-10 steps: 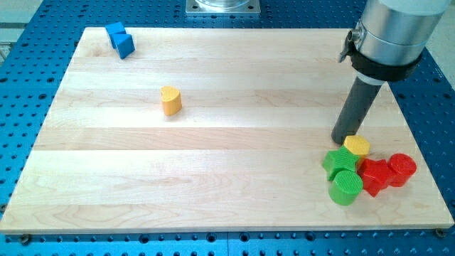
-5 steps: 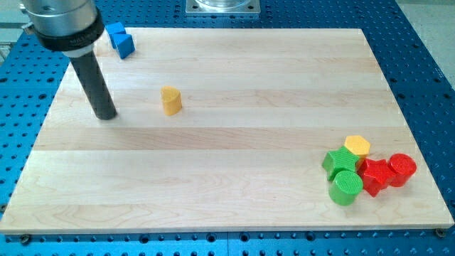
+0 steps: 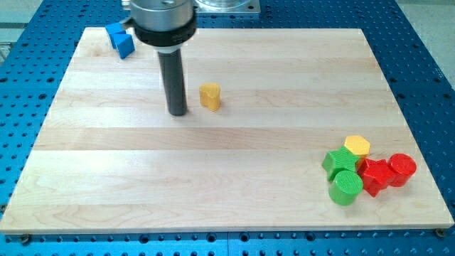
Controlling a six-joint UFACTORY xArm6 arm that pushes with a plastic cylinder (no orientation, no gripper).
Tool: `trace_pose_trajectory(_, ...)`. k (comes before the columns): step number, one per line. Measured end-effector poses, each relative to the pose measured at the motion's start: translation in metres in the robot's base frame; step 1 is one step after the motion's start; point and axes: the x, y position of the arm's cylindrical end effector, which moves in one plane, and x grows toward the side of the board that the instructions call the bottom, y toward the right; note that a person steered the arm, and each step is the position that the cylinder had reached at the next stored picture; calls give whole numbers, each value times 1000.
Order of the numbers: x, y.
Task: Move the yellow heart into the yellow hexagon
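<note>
Pale wooden boards make up the table top (image 3: pixel 234 192), which sits on a blue perforated base. At the upper middle of the frame my tip (image 3: pixel 178 112) rests on the wood just to the left of the yellow heart (image 3: pixel 210 96), with a clear gap showing between them, so they do not touch. This arm carries no jaws at all, only the straight dark rod, so nothing is clamped or held. The yellow hexagon (image 3: pixel 357 146) lies well apart from the heart, at the lower right of the frame, and touches a tight cluster: a green star (image 3: pixel 338 161), a green cylinder (image 3: pixel 345 188), a red star (image 3: pixel 375 175) and a red cylinder (image 3: pixel 402 168). Two blue blocks (image 3: pixel 121 38) sit together at the upper left corner, well out of the way. By my judgement the push is in hand, with the tip placed behind the heart on the side away from the target. The next move calls for a long slide toward the right and the bottom of the frame, keeping the heart centred on the rod so it does not slip off sideways.
</note>
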Motion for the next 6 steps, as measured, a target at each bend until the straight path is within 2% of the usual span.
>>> trace_pose_trajectory(2,-4,80)
trace_pose_trajectory(3,-28,51)
trace_pose_trajectory(5,-53,96)
trace_pose_trajectory(6,-85,96)
